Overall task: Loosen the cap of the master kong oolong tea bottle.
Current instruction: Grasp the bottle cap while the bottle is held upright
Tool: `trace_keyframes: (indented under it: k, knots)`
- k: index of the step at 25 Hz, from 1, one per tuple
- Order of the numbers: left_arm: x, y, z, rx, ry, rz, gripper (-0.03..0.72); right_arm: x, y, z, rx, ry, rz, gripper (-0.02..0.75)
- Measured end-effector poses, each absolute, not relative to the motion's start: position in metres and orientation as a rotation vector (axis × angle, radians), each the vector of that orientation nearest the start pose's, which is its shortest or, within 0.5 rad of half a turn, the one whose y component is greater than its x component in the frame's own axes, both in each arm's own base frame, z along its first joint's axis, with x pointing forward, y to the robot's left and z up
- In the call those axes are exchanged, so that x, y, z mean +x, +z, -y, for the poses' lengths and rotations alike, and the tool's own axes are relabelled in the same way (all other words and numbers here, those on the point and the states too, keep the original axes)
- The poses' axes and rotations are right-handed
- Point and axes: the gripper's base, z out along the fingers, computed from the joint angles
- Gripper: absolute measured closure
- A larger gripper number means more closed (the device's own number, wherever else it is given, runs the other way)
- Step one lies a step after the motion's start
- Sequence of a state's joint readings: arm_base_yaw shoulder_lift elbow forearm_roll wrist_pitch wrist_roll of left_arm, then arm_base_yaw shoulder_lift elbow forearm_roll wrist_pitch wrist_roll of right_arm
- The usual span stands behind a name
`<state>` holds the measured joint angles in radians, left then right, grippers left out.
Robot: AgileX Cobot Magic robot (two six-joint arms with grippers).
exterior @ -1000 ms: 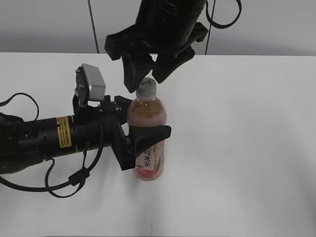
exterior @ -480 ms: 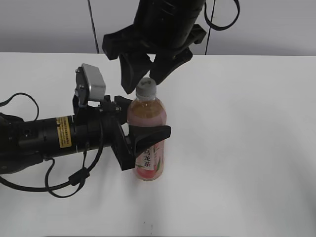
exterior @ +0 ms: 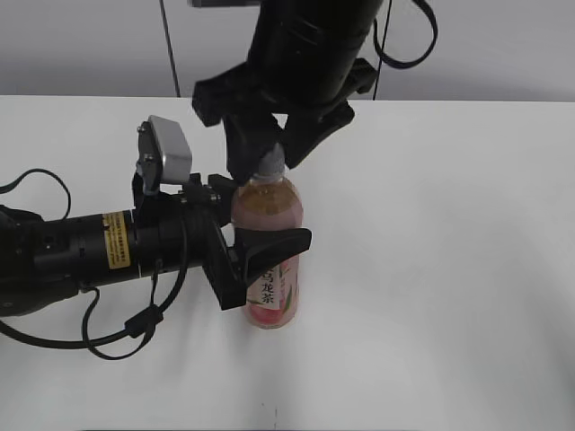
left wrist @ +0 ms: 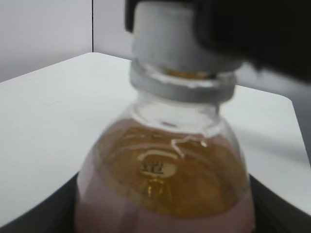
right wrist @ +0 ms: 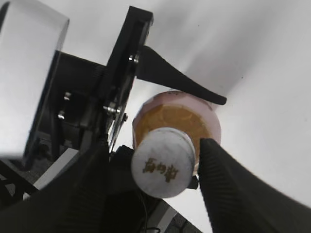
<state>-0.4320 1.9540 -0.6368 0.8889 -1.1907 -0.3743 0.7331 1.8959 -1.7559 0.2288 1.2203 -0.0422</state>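
Tabletop (exterior: pixel 449 269) — plain white, matte — grey panelled wall (exterior: pixel 90 45) behind.

White table (exterior: pixel 449 269); grey wall (exterior: pixel 81 45) behind, dark vertical seam (exterior: pixel 165 45).

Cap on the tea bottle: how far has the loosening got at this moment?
Done: the left gripper clamps the bottle upright on the table. In hand: the right gripper sits over the cap, its fingers on either side; the wrist view shows slight gaps, so contact is unclear. Left: closing on and twisting the cap, which sits partly raised on the neck.
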Motion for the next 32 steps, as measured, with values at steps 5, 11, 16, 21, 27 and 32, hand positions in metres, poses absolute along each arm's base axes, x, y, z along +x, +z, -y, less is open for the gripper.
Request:
trace_keyframes:
  k: [5,11,16,21,27,32]
  knots:
    - [0.252,0.128,0.188,0.989,-0.987,-1.540,0.230,0.286,0.294,-0.284,-1.052,0.445,-2.738,0.297]
    - [0.252,0.128,0.188,0.989,-0.987,-1.540,0.230,0.288,0.302,-0.285,-1.048,0.452,-2.708,0.297]
    - [0.252,0.128,0.188,0.989,-0.987,-1.540,0.230,0.288,0.307,-0.285,-1.048,0.457,-2.693,0.299]
    - [0.252,0.128,0.188,0.989,-0.987,-1.540,0.230,0.288,0.307,-0.285,-1.050,0.457,-2.693,0.344]
    - [0.252,0.128,0.188,0.989,-0.987,-1.540,0.230,0.288,0.306,-0.284,-1.078,0.440,-2.678,0.412]
    - [0.252,0.128,0.188,0.989,-0.987,-1.540,0.230,0.288,0.306,-0.284,-1.111,0.427,-2.661,0.467]
